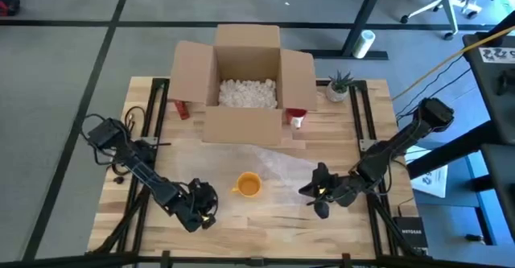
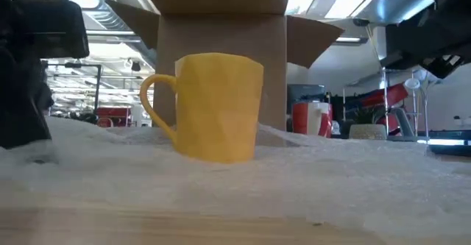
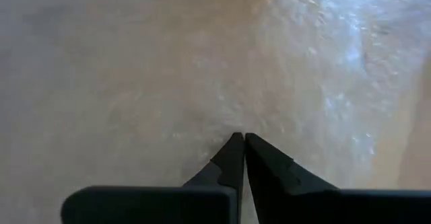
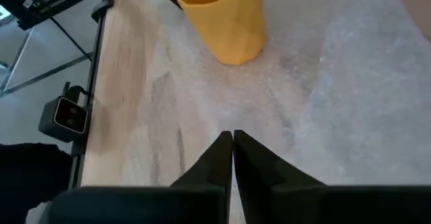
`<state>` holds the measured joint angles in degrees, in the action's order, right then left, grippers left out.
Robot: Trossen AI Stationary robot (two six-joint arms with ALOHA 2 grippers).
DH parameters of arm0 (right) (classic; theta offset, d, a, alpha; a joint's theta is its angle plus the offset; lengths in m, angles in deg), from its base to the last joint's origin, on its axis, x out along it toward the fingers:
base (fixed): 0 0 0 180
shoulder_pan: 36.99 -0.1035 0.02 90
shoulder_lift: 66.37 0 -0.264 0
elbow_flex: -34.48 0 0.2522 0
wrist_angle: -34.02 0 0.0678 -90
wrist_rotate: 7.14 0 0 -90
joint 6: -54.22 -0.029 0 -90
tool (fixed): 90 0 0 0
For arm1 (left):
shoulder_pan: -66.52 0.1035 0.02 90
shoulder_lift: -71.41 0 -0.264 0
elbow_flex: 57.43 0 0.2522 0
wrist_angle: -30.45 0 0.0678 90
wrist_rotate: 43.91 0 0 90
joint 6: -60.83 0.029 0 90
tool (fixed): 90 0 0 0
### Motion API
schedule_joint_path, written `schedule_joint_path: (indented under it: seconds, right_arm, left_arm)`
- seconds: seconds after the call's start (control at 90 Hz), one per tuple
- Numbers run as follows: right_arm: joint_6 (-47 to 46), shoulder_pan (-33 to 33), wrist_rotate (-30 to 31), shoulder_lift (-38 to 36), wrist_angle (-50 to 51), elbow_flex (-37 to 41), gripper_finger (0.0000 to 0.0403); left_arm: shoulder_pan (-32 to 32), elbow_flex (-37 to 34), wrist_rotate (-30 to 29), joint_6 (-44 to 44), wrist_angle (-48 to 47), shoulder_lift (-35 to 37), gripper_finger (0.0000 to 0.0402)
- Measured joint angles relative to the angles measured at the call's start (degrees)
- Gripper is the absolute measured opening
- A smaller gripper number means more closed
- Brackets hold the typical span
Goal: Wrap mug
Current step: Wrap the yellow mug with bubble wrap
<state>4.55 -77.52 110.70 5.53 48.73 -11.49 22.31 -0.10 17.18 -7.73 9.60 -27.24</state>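
Yellow mug (image 1: 248, 185) stands upright on a sheet of clear bubble wrap (image 1: 283, 170), on the near side of the open cardboard box (image 1: 245, 83) and well apart from it; the handle points toward the left arm's side. The wrap spreads from under the mug away toward the right arm, and also toward the box. Left gripper (image 1: 206, 210) sits low just beside the mug, on its handle side, with its fingers pressed together over the film and nothing visibly caught between them. Right gripper (image 1: 315, 192) is near the mug on the other side, raised above the sheet, fingers likewise closed tip to tip (whether a film edge is pinched there I cannot tell). Handling judgement: the mug looks rigid, faceted and smooth, likely ceramic or hard plastic, so moderately heavy, stable on its base, breakable if tipped. It should serve as an anchor, not be grasped. The wrap is thin, limp, light and slippery; it will crumple and spring back. Best hold is a free edge or corner clear of the mug, pinched flat, then folded up over the rim.
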Motion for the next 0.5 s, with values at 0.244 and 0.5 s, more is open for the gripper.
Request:
schedule_joint_path:
  seconds: [0.244,0.5]
  right_arm:
    - [0.0,0.0,0.0,0.0,0.0,0.0,0.0000]
    - [0.0,0.0,0.0,0.0,0.2,0.0,0.0000]
  left_arm:
    - [-1.4,0.0,6.5,-0.8,2.7,0.0,0.0000]
    - [-3.6,0.0,13.1,-3.6,5.0,0.1,0.0000]
